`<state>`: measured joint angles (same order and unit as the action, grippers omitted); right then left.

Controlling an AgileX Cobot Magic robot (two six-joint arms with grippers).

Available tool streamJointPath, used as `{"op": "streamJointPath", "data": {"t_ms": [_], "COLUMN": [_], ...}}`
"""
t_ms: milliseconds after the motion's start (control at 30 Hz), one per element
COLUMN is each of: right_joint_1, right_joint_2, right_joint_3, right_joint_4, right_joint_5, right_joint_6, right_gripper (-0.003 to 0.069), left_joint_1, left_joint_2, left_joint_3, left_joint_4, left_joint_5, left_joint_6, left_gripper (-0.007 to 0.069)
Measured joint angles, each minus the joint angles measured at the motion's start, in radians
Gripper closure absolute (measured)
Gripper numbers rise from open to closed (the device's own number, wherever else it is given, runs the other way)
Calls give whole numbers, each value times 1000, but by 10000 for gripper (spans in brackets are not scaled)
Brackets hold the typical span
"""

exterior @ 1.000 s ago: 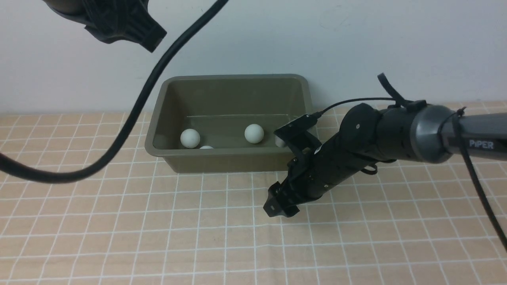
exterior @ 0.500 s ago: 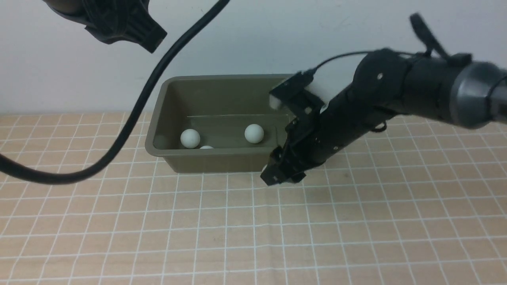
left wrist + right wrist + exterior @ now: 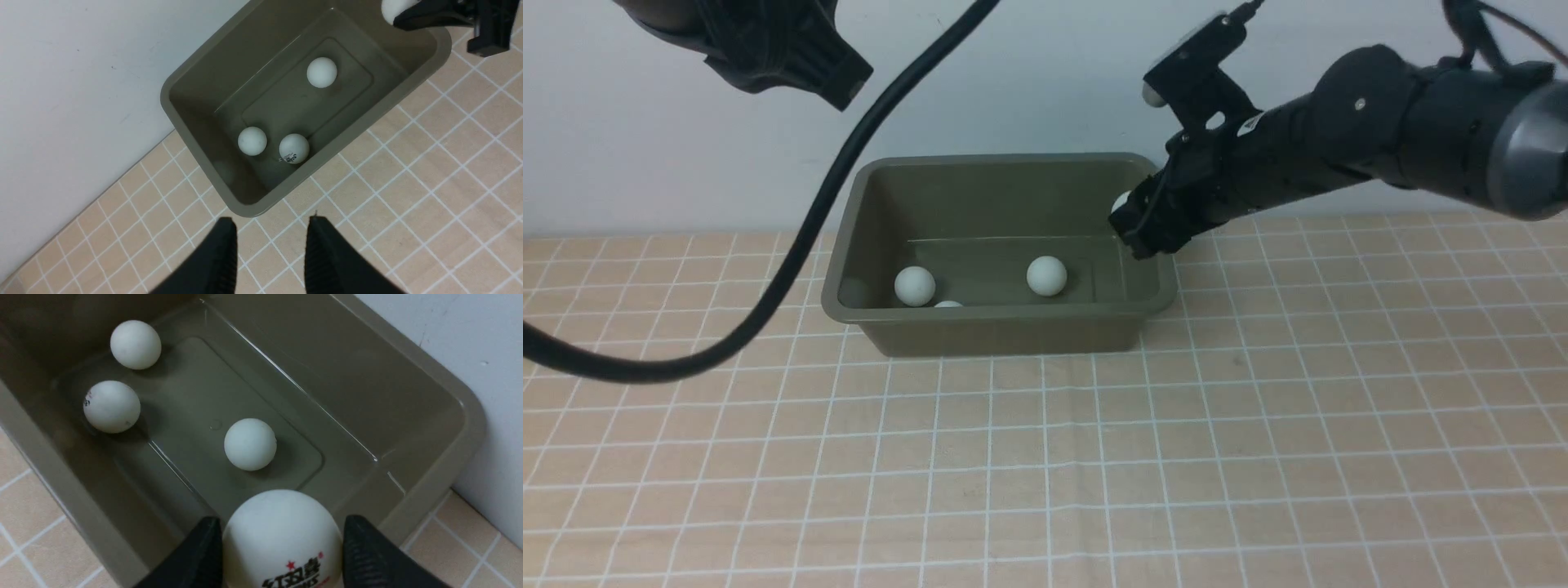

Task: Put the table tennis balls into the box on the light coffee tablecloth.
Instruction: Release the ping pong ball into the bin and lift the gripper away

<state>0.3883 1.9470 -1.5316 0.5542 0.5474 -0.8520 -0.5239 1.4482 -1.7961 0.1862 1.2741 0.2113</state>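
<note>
Right gripper closes its two fingers on a white table tennis ball, one on each side, its red-and-black printing facing the wrist camera. The catch is airborne above the 2 o'clock part of the box, as the front view has it, with 12 pointing away from the robot. The olive-green tub sits upright on the light coffee tablecloth, its long sides running from 9 to 3 o'clock. Three more balls rest inside: one near the middle of the floor, a second toward 8 o'clock and a third toward 7, mostly screened from the front camera by the tub's near wall. Left gripper hangs toward 10 o'clock of the tub, well above the cloth, fingers partly apart with only a narrow gap and nothing between them.

A thick black cable loops through the front view from 9 o'clock up toward 12, cutting across the sight of cloth and backdrop on the tub's 9 o'clock side. A pale wall stands behind at 12. The right arm reaches in from 2 o'clock, its gripper covering part of the tub's rim and most of the held ball.
</note>
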Motion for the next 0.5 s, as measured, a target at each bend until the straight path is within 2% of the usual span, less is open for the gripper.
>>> {"op": "streamJointPath", "data": {"t_ms": [133, 233, 367, 500], "right_joint_1": [0, 0, 0, -7], "right_joint_2": [50, 68, 63, 17], "right_joint_3": [-28, -33, -34, -38], "right_joint_4": [80, 147, 158, 128], "right_joint_5": [-1, -25, -67, -78], "right_joint_6": [-80, -121, -129, -131], "right_gripper": [312, 224, 109, 83], "left_joint_1": [0, 0, 0, 0], "left_joint_2": [0, 0, 0, 0], "left_joint_3": [0, 0, 0, 0], "left_joint_4": [-11, -16, -16, -17], "left_joint_5": [0, 0, 0, 0], "left_joint_6": [0, 0, 0, 0], "left_gripper": [442, 442, 442, 442]}}
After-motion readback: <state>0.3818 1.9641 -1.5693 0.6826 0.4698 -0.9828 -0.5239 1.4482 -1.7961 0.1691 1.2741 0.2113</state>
